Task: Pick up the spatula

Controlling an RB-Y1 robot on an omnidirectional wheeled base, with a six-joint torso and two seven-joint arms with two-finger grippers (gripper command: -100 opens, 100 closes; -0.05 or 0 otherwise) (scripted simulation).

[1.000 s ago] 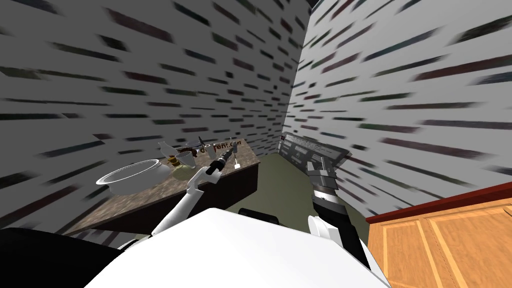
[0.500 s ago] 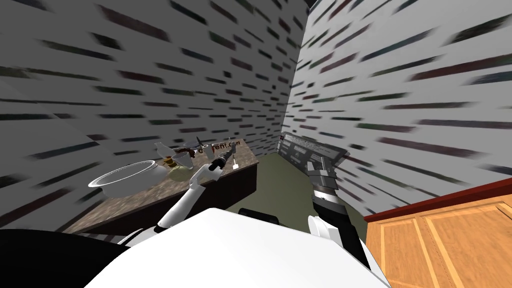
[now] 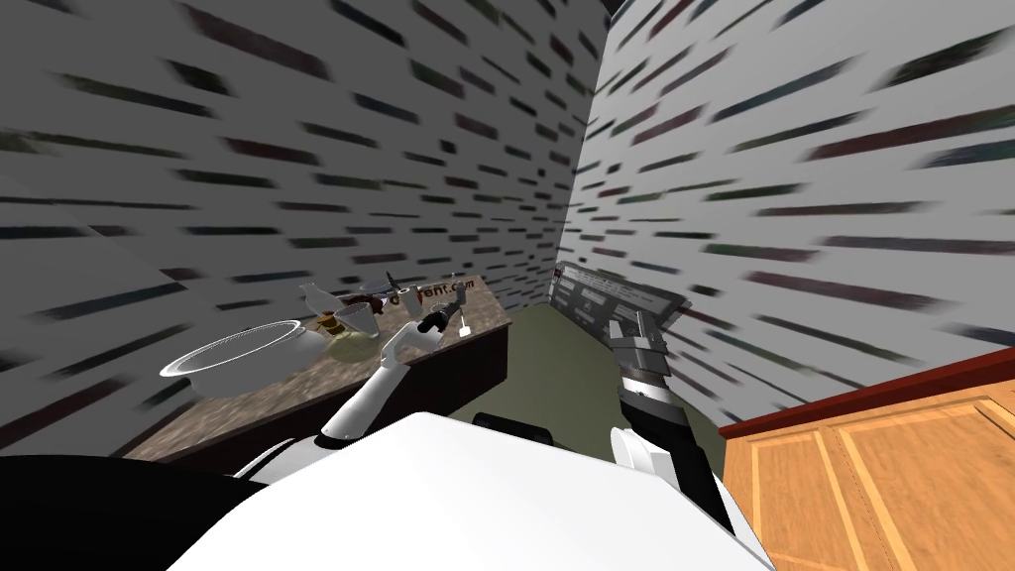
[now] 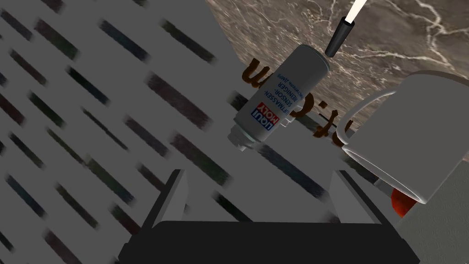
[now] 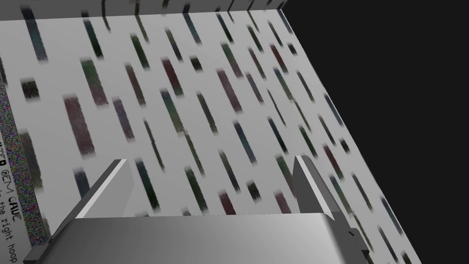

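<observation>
The left hand [image 4: 261,176] is released, its two fingers [image 4: 176,197] standing wide apart with nothing between them. Just beyond them is a grey spray can [image 4: 280,98], its nozzle end nearer the hand. Past the can's far end is the spatula [image 4: 340,35], on the marbled brown bench [image 4: 412,41] and well clear of the fingers. Only a dark handle and a pale strip show before the picture's edge cuts it off, so the blade cannot be read here.

A white mug [image 4: 407,137] looms close beside one finger, itself cut off, hiding most of something red [image 4: 402,205] beneath it. Brown lettering on the bench is half covered by can and mug.

In the head view the left hand [image 3: 443,315] is over the bench's far end; the small dark-and-white piece just beside it is probably the spatula [image 3: 463,325]. A large white bowl [image 3: 233,359] sits nearer. The right hand [image 3: 626,329] is held well apart from the bench, fingers spread and holding nothing.
</observation>
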